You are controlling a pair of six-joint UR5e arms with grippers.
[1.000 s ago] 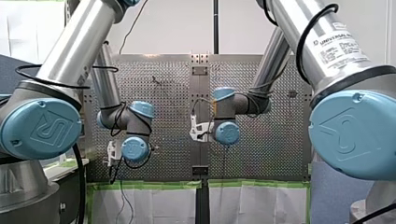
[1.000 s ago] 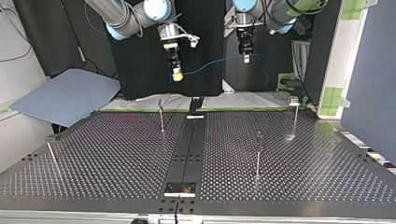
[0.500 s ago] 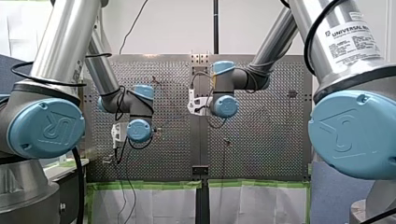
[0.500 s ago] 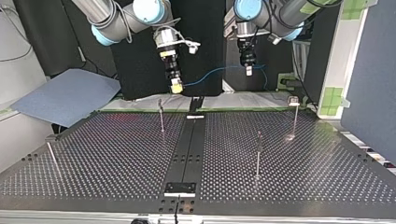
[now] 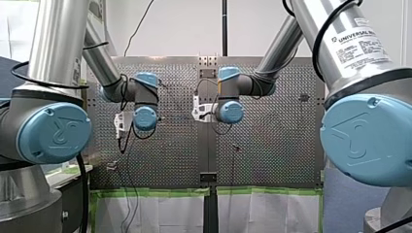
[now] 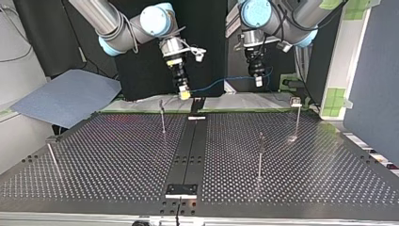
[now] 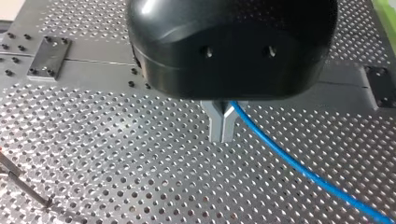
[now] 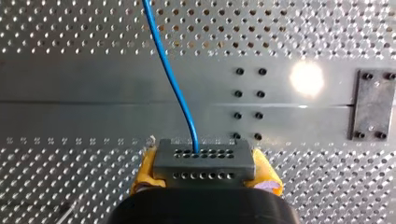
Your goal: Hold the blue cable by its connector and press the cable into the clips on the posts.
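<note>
"two grips first: what have the jaws got?"
"my right gripper (image 8: 205, 179) has its yellow pads (image 8: 144, 170) clamped on the grey connector (image 8: 204, 156); my left gripper (image 7: 222, 133) has its metal fingers (image 7: 215, 122) pinched together on the blue cable (image 7: 289, 161), further along"
"and the cable?"
"slung in the air between them, over the table (image 6: 117, 155) edge nearest the arms, clear of every post (image 6: 162, 115)"
"then lower it level and taut, line the span over a clip, press straight down, no twisting the connector"

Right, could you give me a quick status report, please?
Right gripper shut on connector. Left gripper shut on blue cable. Cable slung above table, clear of posts. Nothing in the way.
</note>
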